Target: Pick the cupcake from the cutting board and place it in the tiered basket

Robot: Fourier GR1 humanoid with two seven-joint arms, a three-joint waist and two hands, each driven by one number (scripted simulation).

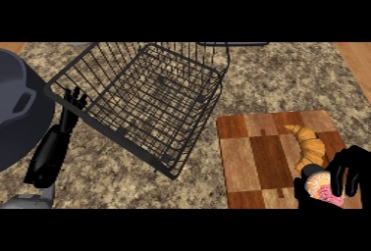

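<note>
The cupcake [323,188], pink-frosted with a dark grey wrapper, sits at the near right corner of the wooden cutting board [253,157]. My right hand [348,169] is curled round it, fingers over its right side and thumb on its left. The black wire tiered basket [145,93] stands to the left of the board, its top tier tilted toward me. My left hand [69,110] rests at the left with fingers straight up, just beside the basket's left rim.
A golden croissant [310,146] lies on the board right behind the cupcake. A large dark grey pot [14,98] fills the far left edge. The counter is speckled granite [275,78].
</note>
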